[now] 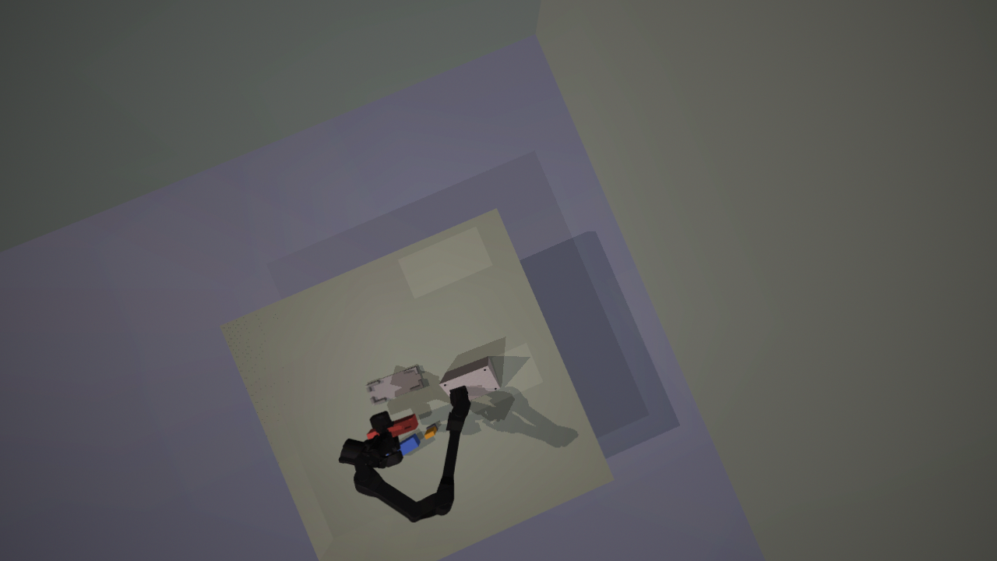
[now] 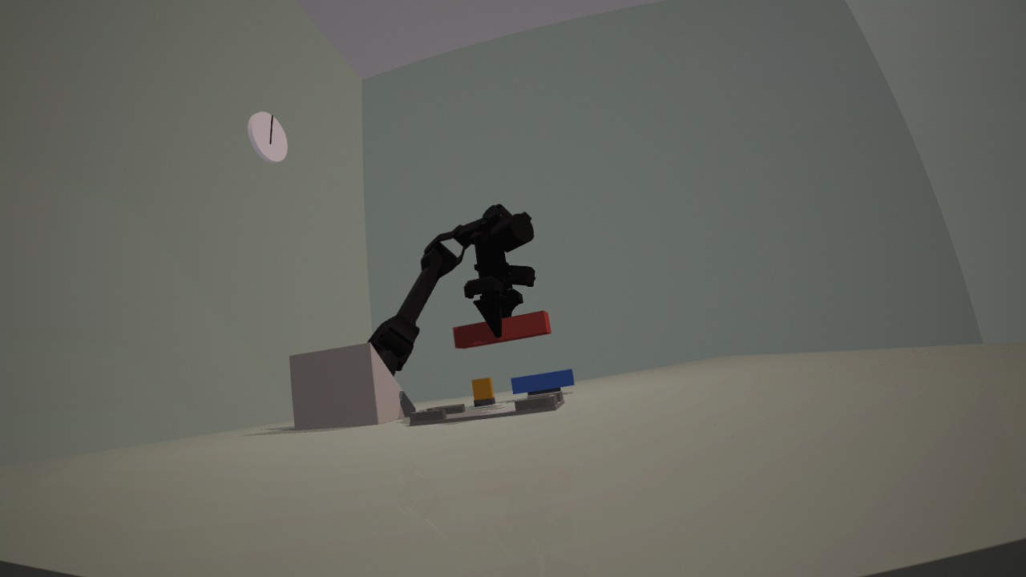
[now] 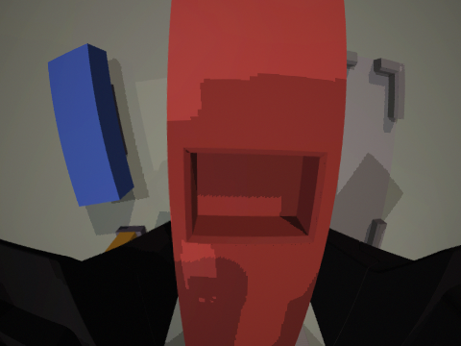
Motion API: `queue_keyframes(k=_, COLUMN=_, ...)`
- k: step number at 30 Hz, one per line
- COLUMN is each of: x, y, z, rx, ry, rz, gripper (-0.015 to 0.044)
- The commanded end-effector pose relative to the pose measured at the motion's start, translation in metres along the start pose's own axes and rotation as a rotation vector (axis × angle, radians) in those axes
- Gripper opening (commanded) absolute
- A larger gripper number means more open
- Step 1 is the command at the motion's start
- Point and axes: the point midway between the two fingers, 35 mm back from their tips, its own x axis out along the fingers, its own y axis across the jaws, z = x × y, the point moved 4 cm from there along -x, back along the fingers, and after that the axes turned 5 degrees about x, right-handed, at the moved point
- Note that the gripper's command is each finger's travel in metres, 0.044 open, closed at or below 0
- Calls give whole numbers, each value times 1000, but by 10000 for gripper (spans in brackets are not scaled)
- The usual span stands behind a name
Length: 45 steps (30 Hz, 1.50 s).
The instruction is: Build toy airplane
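"Where's the red fuselage?"
"Pinched in the gripper, raised above the table."
"And the cradle?"
"Below, without the fuselage; the blue wing seems propped on its tab."
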Motion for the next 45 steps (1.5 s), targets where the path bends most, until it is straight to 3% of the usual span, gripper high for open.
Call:
queue_keyframes(k=1, x=5, y=-14, z=3, rx=1, ry=4, rz=-3, gripper=0)
queue_keyframes(k=42, x=61, y=-126, z=8, rx=-40, ry=2, rz=-6, gripper=0)
queue_keyframes(k=45, x=60, y=-126, z=8, rx=-40, ry=2, rz=-6, gripper=79)
